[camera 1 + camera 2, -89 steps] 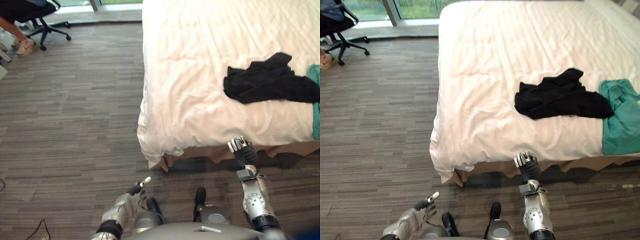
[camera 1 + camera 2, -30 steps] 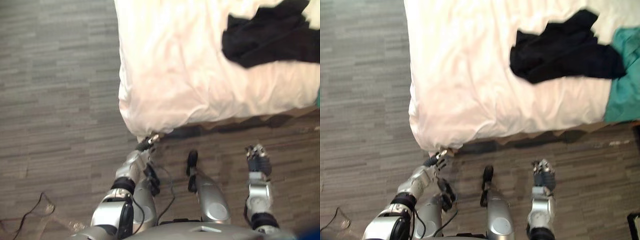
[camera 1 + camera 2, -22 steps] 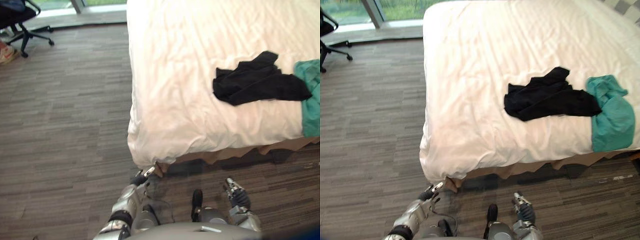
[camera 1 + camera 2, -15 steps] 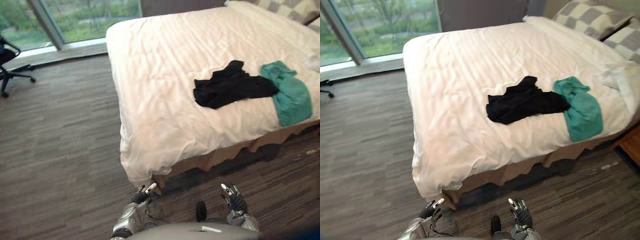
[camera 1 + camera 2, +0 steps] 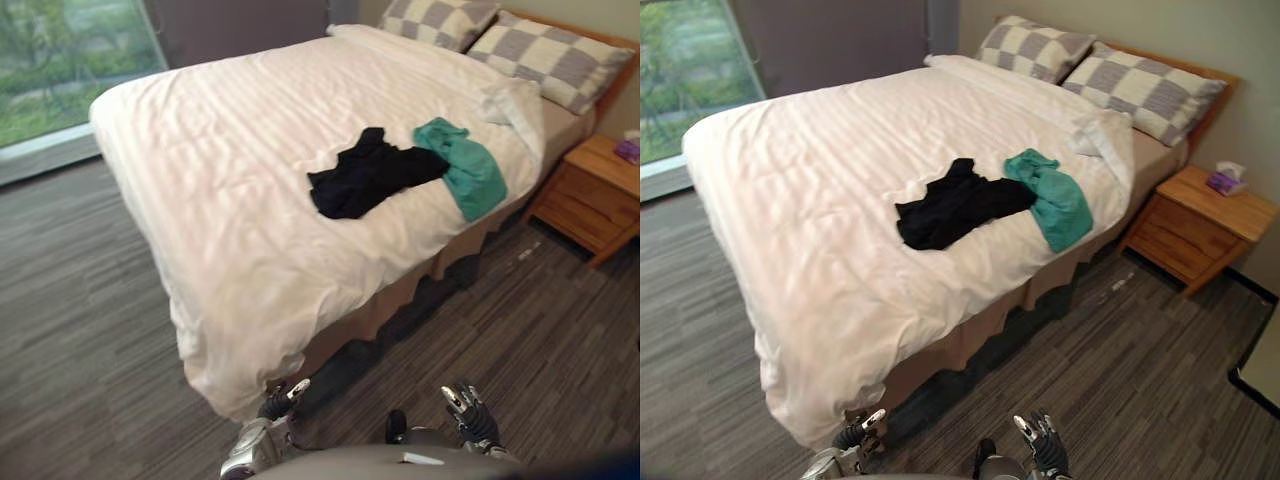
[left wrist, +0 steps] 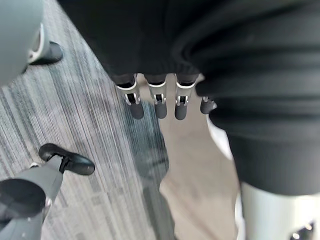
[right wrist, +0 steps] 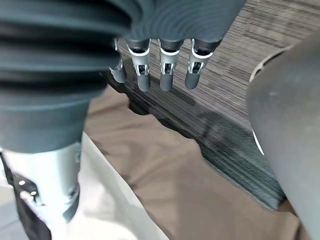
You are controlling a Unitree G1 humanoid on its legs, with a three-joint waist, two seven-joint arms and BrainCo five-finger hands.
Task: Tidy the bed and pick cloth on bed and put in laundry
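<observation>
Nearest, low over the floor (image 5: 90, 330) before the corner of the bed: left robot hand (image 5: 283, 397), fingers straight and relaxed, holding nothing. Beside it, right robot hand (image 5: 467, 410), likewise released and empty, with fingers (image 7: 167, 75) straight and pointing toward the brown bed skirt. Both well apart from any cloth.

Further, on the white cover of the bed (image 5: 190, 170), near its side edge: black cloth (image 5: 372, 172), crumpled in a low heap. Touching it on the far side, green cloth (image 5: 462, 172), reaching to the edge of the bed.

Probably both light, soft and limp, not fragile and not slippery. Likely to sag and trail when lifted, and to drag the cover along if pinched too deep. Best to take hold at a raised fold near the middle of the black heap, closing fingers and thumb round bunched fabric only, then to lift straight up. Same for the green one, at its thicker bunch.

Beyond, checked pillows (image 5: 545, 60) at the head, and a wooden nightstand (image 5: 590, 195) just beside the bed.
</observation>
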